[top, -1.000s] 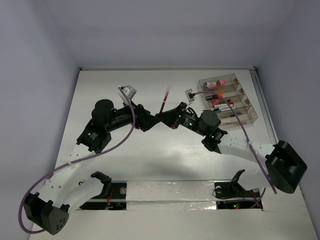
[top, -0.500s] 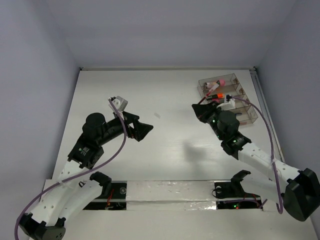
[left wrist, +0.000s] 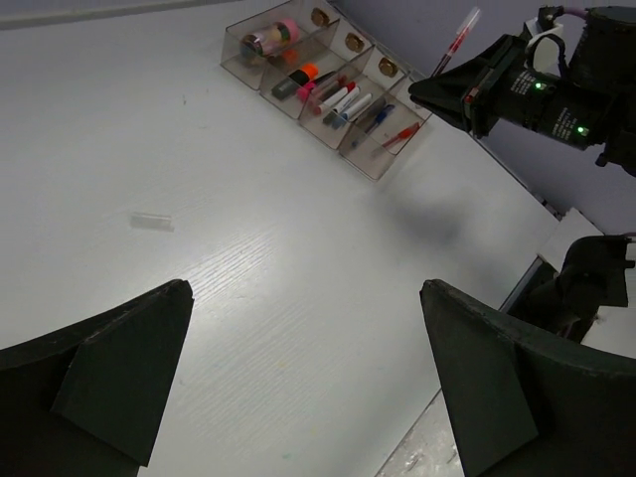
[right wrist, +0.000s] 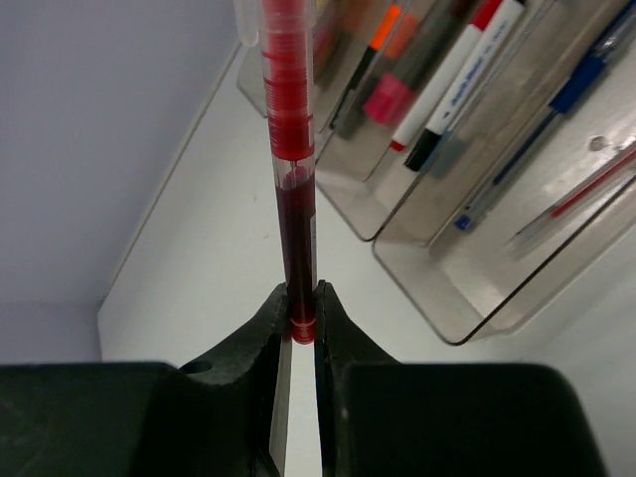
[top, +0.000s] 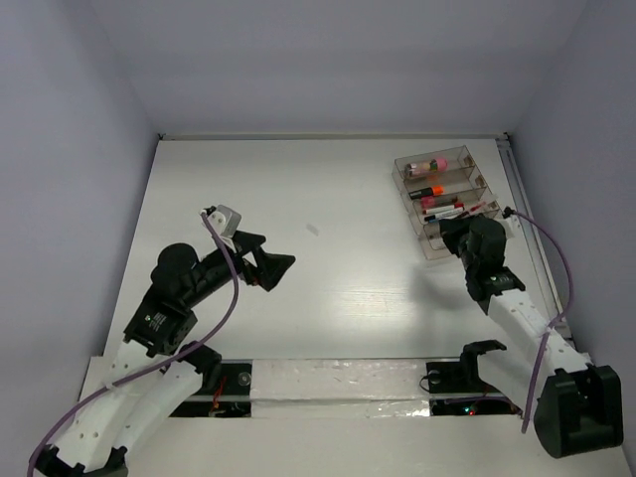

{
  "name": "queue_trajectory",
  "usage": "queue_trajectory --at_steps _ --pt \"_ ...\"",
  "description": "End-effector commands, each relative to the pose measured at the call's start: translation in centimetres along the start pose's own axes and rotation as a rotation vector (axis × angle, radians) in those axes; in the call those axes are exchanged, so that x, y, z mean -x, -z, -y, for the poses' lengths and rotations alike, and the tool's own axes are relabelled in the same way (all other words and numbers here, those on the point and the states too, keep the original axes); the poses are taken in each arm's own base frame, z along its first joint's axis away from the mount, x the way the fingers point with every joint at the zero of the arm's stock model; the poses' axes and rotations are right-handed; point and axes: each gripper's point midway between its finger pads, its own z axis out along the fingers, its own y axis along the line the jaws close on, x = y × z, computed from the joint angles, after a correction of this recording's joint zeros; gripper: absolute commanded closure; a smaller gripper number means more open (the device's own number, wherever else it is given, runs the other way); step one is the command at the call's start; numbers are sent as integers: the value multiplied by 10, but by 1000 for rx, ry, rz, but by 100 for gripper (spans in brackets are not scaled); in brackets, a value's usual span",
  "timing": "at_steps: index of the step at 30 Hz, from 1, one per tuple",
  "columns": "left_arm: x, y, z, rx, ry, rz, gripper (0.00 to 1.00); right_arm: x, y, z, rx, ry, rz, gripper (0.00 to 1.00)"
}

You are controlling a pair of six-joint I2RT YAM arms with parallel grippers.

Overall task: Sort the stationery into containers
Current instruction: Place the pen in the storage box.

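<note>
Red pen [right wrist: 290, 199], pinched at its very end by the right claw [right wrist: 300, 328], could pivot and miss the clear organiser [right wrist: 497, 283]; left claw [left wrist: 306, 293] gapes wide, empty.

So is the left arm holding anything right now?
No, the left jaws stand wide apart in the left wrist view, with only bare table showing between them.

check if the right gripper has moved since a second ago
Yes. The right gripper, shut on the red pen, has swung right to the near end of the organiser in the top view.
</note>
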Motion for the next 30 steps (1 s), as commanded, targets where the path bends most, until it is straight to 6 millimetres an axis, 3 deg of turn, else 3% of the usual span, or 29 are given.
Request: queue_trajectory --at_steps 1,2,6,10,24,30 --pt "8 2 7 -23 -24 38 1 1 -9 8 -12 -47 -58 100" --pt "7 2 7 -21 -23 39 1 5 -13 13 -20 -63 -52 100" --pt "8 4 10 -28 -28 45 1 -11 -29 23 -31 -110 -129 100" --pt "8 4 12 -35 -26 44 1 -13 -36 29 -38 -150 -131 100" --pt "5 2 9 -24 -21 33 1 -25 -46 58 -109 -238 -118 99" --pt "4 0 7 -14 -20 27 1 -18 -47 45 -56 -207 -104 71"
